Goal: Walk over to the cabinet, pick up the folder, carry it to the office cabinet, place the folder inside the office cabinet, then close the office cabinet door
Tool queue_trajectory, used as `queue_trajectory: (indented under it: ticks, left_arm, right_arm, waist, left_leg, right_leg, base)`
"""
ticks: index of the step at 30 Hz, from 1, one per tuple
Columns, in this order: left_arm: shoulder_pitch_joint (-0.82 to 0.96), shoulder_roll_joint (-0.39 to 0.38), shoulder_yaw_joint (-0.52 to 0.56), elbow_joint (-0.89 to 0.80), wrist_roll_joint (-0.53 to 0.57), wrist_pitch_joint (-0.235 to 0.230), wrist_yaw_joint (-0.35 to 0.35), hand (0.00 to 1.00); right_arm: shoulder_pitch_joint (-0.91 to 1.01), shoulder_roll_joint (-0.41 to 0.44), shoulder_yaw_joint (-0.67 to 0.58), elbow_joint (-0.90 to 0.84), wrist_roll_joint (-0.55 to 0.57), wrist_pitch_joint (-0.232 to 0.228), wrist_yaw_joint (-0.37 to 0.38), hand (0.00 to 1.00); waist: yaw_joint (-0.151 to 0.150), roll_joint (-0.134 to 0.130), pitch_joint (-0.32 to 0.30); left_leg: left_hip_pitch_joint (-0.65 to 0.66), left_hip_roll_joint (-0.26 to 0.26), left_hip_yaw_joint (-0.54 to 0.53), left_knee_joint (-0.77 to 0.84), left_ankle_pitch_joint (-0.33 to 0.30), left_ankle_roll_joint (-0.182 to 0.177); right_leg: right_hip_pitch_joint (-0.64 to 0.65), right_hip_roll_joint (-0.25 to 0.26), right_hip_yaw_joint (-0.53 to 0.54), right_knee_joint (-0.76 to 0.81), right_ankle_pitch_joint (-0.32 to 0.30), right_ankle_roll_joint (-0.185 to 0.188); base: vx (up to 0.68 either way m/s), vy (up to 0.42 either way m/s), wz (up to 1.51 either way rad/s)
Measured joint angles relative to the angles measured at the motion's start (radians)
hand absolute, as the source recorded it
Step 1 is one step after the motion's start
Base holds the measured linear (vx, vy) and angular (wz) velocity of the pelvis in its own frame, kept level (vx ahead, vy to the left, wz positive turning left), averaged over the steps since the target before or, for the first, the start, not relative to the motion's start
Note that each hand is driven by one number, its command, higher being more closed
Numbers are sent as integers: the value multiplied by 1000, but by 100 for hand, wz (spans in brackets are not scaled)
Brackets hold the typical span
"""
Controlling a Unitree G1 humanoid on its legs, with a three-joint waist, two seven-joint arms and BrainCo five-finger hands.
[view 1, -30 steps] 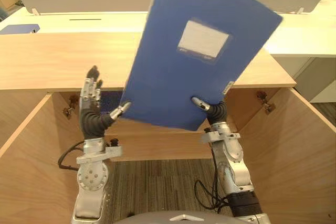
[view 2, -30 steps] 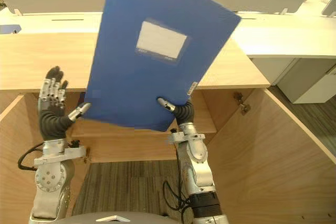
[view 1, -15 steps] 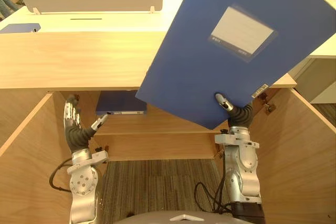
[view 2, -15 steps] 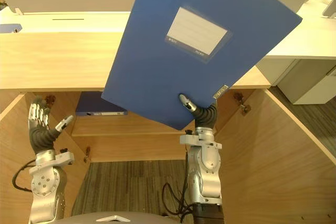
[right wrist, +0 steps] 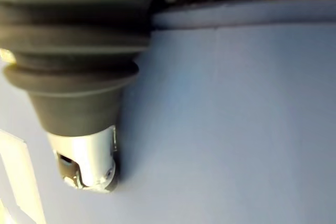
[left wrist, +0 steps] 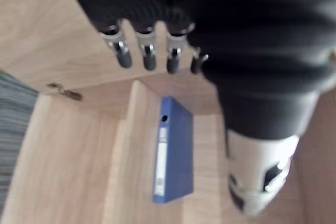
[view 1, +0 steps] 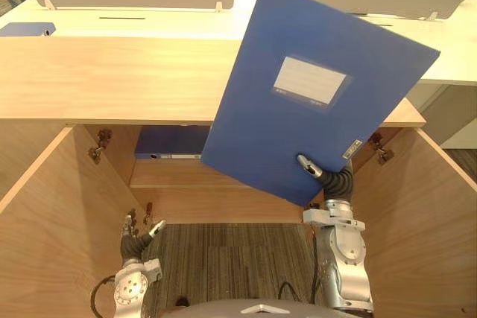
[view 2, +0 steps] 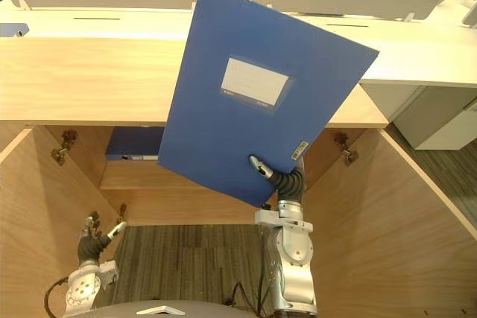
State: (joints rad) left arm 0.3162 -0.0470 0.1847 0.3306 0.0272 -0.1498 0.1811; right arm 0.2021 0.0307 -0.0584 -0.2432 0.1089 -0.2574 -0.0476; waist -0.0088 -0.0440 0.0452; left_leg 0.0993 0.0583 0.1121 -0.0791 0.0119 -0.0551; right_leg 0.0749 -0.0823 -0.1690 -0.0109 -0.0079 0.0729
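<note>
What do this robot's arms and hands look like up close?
The left arm and right arm are silver-grey metal, built from rounded jointed segments. A dark ribbed cover, like a rubber bellows, wraps each wrist and the back of the hand. The left hand and right hand have slim silver fingers with dark tips, plus a separate thumb.

Cab open, left door (view 1: 52, 221) and right door (view 1: 425, 221) swung wide; carpet (view 1: 223, 258) between them is the way in. Shelf (view 1: 179, 175): blue binder (view 1: 171, 143) lies flat on its left part, bare wood in front. Folder (view 1: 313, 102), pinched by right hand (view 1: 337, 182), tilts across opening's right side, hiding shelf there. Left hand (view 1: 136, 237) low by left door, fingers loose.
</note>
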Motion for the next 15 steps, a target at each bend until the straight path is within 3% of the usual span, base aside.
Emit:
queue_trajectory:
  ticks: [7, 15]
  left_arm:
    - [-41, 58, 11, 311, 15, 24, -13, 0]
    - [-55, 101, 10, 467, 16, 35, -13, 0]
  right_arm:
    - [23, -13, 19, 113, -1, 1, -12, 100]
    - [33, -48, 60, 161, -39, 6, -18, 100]
  waist:
    - [-5, 8, 8]
    - [-4, 10, 13]
  left_leg:
    - [0, 3, 4, 0, -2, -3]
    - [-5, 3, 5, 1, -4, -5]
  right_leg:
    - [1, 3, 4, -6, 0, -1]
    - [1, 4, 3, -17, 1, -1]
  base:
    - [0, 0, 0]
    - [0, 0, 0]
